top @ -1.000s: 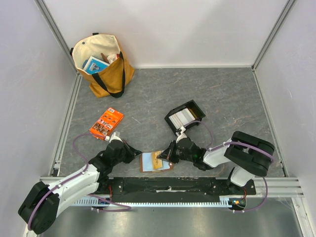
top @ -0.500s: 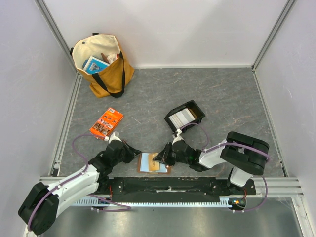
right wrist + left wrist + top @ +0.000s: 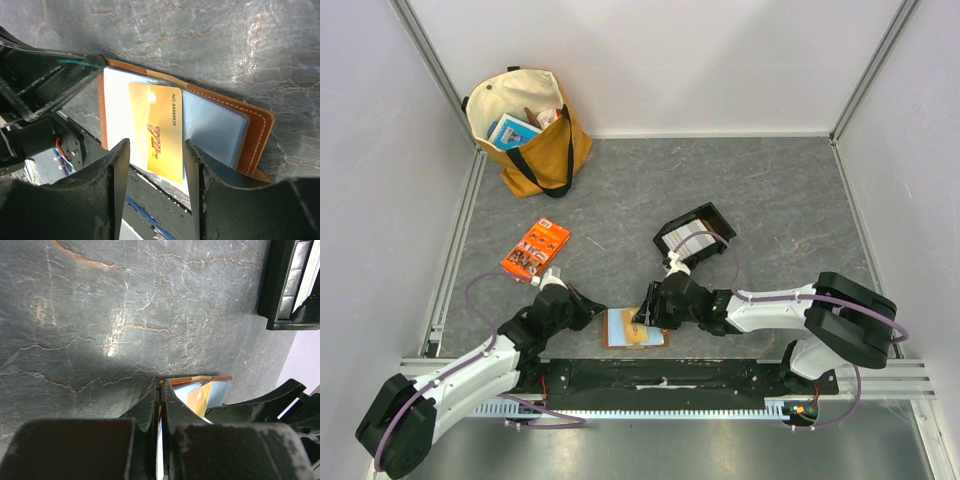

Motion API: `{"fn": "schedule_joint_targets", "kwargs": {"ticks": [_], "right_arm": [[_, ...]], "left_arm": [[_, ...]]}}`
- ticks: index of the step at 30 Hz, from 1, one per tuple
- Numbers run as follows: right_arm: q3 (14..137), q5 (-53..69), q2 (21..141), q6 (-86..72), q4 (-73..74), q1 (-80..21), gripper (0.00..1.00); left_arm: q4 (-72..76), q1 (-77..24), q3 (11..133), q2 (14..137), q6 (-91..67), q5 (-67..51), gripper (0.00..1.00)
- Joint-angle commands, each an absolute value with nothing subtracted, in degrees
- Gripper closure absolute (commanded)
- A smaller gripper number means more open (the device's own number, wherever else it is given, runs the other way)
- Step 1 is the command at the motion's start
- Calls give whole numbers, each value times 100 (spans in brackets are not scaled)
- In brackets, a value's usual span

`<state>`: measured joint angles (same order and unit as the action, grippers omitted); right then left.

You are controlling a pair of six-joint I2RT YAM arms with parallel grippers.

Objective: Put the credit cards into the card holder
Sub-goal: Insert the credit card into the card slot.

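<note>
Card holder (image 3: 625, 330) lies spread open on the grey tabletop (image 3: 770, 200), close to its near edge between the two arms. A gold credit card (image 3: 161, 132) lies on its clear inner sleeves; whether it is tucked into a pocket cannot be told. The right hand (image 3: 156, 146) hovers over that card, fingers apart and gripping nothing. The left hand (image 3: 160, 388) is pinched shut on the card holder's left edge. More credit cards (image 3: 692, 237) sit in a black tray (image 3: 670, 222) farther back.
</note>
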<state>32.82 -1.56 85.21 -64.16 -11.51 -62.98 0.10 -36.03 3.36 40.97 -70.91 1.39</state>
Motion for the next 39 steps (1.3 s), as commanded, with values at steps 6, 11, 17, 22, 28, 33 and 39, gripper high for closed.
{"fn": "schedule_joint_targets", "kwargs": {"ticks": [6, 11, 17, 22, 28, 33, 39], "right_arm": [[3638, 640, 8964, -6161, -1124, -6311, 53], [3788, 835, 9132, -6231, -1555, -6346, 53], [4043, 861, 9325, -5977, -1705, -6346, 53], [4175, 1168, 9632, -6012, -1942, -6346, 55], [4227, 502, 9072, -5460, -1039, -6241, 47], [4412, 35, 8316, -4686, -125, -5828, 42], [4956, -631, 7788, -3773, 991, -5100, 40]], "left_arm": [[35, -3604, -88, 4052, -7154, 272, 98], [35, -3612, -70, 4087, -7154, 281, 98], [35, -3612, -79, 4078, -7128, 255, 98], [35, -3612, -26, 4131, -7110, 264, 98], [-228, -3612, 113, 3991, -7014, 378, 98], [-229, -3621, 333, 3815, -6715, 378, 98], [-228, -3621, 746, 3946, -6443, 255, 98]]}}
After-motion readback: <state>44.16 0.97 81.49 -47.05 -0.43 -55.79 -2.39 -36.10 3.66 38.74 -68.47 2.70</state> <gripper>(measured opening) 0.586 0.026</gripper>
